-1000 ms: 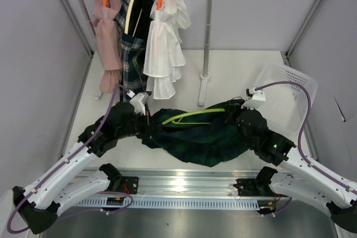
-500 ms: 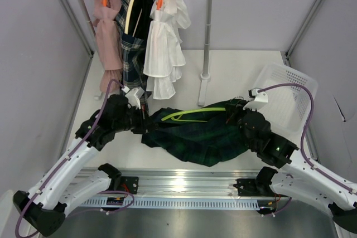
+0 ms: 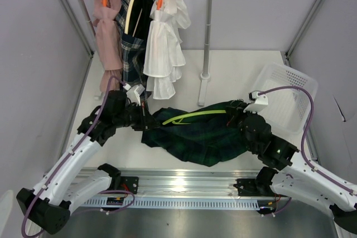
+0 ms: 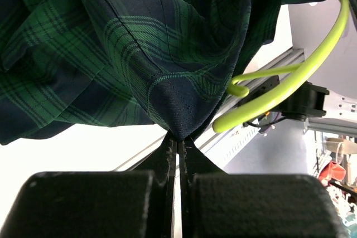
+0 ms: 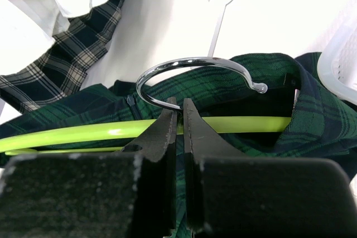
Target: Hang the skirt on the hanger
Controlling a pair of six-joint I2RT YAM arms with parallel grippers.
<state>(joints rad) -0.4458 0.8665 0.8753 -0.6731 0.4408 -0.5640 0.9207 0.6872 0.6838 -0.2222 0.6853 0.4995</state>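
Dark green pleated tartan, the skirt (image 3: 206, 137) is held up over the counter (image 3: 245, 71), one fold pinched by the left claw (image 4: 179, 140); the lime plastic hanger (image 3: 195, 115), one end inside the skirt, is clamped at its chrome hook by the right claw (image 5: 178, 104).

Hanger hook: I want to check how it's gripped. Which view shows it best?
Right wrist: the chrome hook curves just above the right gripper, shut at its base. Top external shows only the hanger's green bar; left wrist only one green end.
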